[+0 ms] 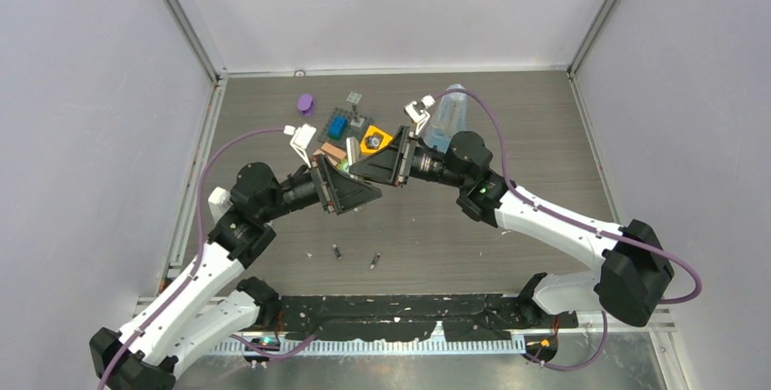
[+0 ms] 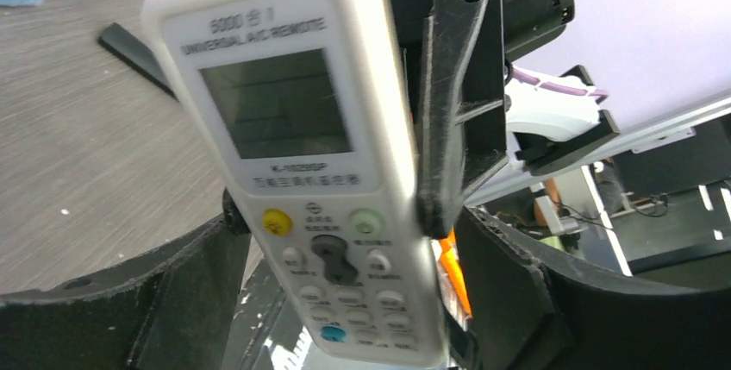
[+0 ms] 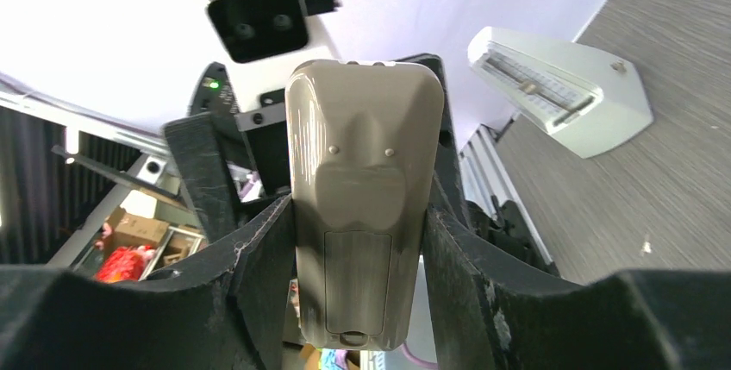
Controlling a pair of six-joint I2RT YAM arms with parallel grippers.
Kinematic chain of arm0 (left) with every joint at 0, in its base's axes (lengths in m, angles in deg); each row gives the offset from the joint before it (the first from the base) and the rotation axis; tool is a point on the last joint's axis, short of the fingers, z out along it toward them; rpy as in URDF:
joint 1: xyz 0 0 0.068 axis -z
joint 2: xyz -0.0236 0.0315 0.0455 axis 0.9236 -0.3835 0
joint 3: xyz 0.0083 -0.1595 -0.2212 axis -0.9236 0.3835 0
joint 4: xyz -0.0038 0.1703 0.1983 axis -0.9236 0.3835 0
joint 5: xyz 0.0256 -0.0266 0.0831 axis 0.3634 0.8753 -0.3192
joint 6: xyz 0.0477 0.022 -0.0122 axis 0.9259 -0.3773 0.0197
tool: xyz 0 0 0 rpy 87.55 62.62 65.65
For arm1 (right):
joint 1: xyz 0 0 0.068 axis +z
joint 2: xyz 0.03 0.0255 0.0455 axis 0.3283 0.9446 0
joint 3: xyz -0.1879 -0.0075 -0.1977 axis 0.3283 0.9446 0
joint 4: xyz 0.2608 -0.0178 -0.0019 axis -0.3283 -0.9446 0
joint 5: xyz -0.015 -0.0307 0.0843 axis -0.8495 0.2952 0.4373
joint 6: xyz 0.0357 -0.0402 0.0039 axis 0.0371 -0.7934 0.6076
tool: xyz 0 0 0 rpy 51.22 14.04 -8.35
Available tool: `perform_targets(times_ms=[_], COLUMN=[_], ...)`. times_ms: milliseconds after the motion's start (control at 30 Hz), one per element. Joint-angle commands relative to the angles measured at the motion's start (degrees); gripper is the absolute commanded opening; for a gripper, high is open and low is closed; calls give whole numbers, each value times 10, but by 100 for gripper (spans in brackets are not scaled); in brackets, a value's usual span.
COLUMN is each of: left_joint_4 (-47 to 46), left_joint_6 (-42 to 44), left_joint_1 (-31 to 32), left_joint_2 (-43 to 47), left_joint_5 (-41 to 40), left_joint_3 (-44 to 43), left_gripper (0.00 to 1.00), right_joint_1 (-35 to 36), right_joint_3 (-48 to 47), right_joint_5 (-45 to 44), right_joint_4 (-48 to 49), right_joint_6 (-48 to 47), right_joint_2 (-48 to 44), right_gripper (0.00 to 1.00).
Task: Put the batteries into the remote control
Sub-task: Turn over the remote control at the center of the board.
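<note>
Right gripper [image 3: 358, 223] clamps the remote control [image 2: 293, 172], probably light, stiff and slippery, by its long edges; left gripper [image 2: 345, 301] flanks its button end, grip unclear. Batteries [image 1: 337, 251] lie near.

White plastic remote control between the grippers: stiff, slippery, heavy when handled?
The white plastic remote control looks like a hard moulded shell, so it is probably stiff. Its smooth casing may slip between the black fingers. The body is thin, so it is likely light.
</note>
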Motion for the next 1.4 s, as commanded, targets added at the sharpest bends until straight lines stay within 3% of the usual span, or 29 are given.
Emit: perform_targets(times_ms=[0, 200, 300, 433, 533, 633, 700, 900, 1267, 1367], left_joint_4=[-104, -119, -114, -86, 15, 178, 275, 406, 441, 426], left_joint_6=[-76, -95, -95, -85, -24, 58, 97, 146, 141, 141], left_joint_1=[-3, -6, -9, -14, -17, -18, -18, -25, -56, -59], left_joint_2=[-2, 14, 19, 18, 21, 25, 20, -74, -341, -386], left_joint_5=[34, 23, 12, 8, -29, -130, -223, -476, -533, -528], left_joint_3=[26, 49, 56, 56, 35, -4, -27, -61, -136, -135], left_gripper=[83, 62, 39, 0, 0, 0, 0, 0, 0, 5], right_joint_1=[2, 2, 1, 1, 2, 1, 1, 1, 1, 0], right_joint_3=[4, 17, 20, 29, 32, 22, 16, 7, -20, -27], right_joint_5=[16, 17, 17, -6, -41, -92, -128, -250, -368, -403], right_joint_4=[102, 131, 131, 111, 39, -49, -117, -285, -438, -483], right_joint_6=[45, 64, 63, 37, -1, -62, -99, -183, -243, -257], right_joint_2=[-17, -11, -8, -20, -39, -66, -83, -112, -55, -42], right_gripper=[28, 28, 31, 50, 68, 87, 92, 96, 92, 92])
